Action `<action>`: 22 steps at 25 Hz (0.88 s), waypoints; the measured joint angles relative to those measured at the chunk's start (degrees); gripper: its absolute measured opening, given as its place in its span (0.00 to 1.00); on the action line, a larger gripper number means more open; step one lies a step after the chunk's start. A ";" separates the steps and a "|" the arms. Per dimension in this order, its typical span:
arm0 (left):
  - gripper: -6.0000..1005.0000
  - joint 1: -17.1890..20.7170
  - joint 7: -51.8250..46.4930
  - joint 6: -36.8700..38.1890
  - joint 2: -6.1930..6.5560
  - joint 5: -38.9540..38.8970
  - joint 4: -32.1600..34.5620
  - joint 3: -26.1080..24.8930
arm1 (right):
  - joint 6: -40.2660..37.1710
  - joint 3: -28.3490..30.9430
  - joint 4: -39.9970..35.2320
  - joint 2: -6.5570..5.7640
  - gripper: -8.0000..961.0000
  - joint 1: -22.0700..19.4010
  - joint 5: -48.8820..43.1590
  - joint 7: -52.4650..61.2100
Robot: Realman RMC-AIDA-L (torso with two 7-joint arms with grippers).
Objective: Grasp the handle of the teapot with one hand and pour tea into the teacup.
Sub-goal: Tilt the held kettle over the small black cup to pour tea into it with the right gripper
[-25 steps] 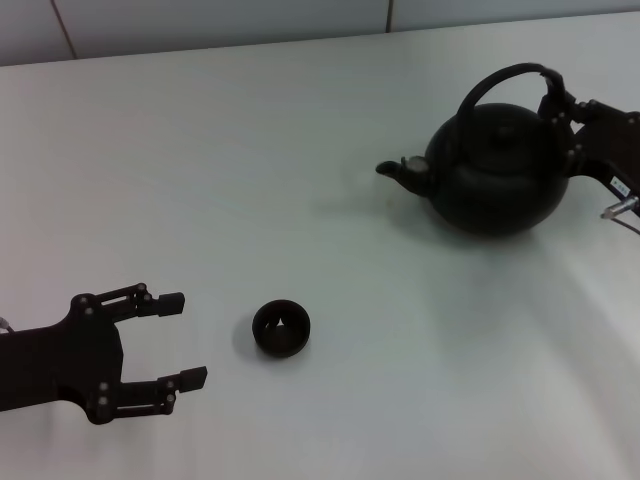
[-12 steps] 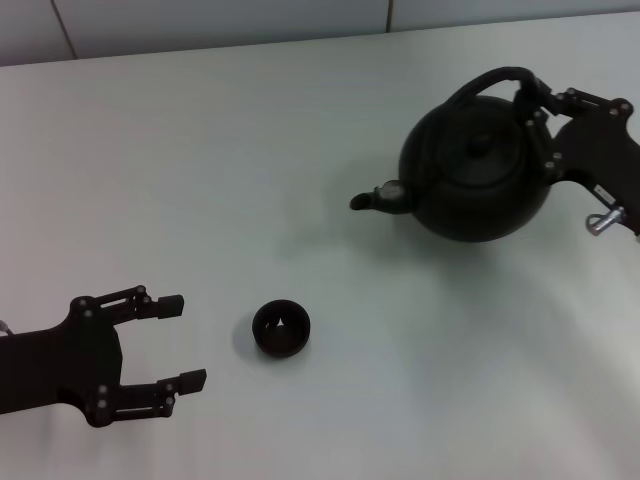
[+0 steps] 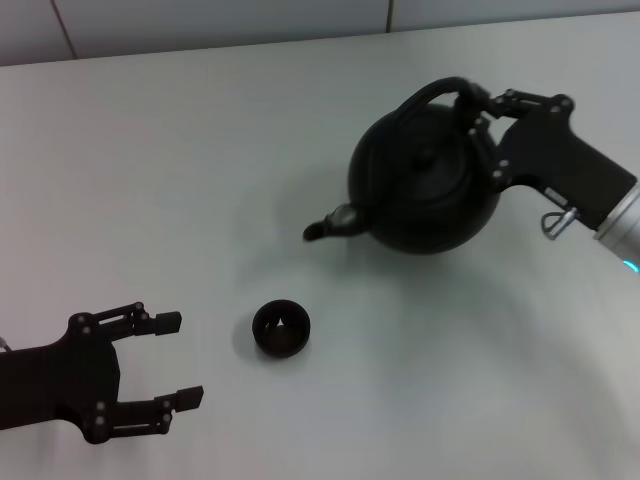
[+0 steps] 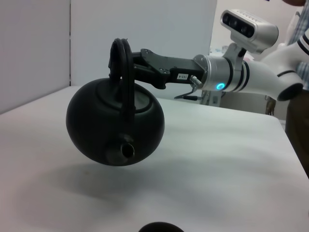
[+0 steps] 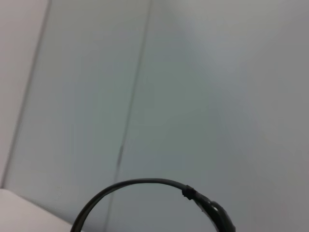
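My right gripper [image 3: 478,108] is shut on the black arched handle [image 3: 432,93] of the large round black teapot [image 3: 424,182] and holds it in the air above the table. Its spout [image 3: 328,223] points toward the small black teacup [image 3: 281,328], which stands below and to the left of it. The left wrist view shows the lifted teapot [image 4: 115,123] tipped forward, spout low, with its shadow on the table and the teacup's rim [image 4: 161,226] at the frame edge. The right wrist view shows only the handle [image 5: 145,193]. No tea is visible. My left gripper [image 3: 172,358] is open, left of the cup.
The white table [image 3: 200,170] carries only the cup. A wall [image 3: 200,20] runs along the table's far edge. A person [image 4: 297,72] stands beyond the right arm in the left wrist view.
My right gripper has lifted the teapot off the table and carried it left and nearer, toward the cup. The left gripper has barely moved.
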 joint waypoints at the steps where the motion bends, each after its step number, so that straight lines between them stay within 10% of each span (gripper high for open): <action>1: 0.81 0.08 -0.03 -0.04 -0.01 0.47 -0.01 -0.06 | 0.00 -0.84 -0.11 0.00 0.12 0.19 0.00 -0.08; 22: 0.81 0.46 0.33 0.19 -0.07 0.66 0.05 -0.10 | -5.31 -5.71 -0.53 -0.08 0.12 0.77 0.03 -7.03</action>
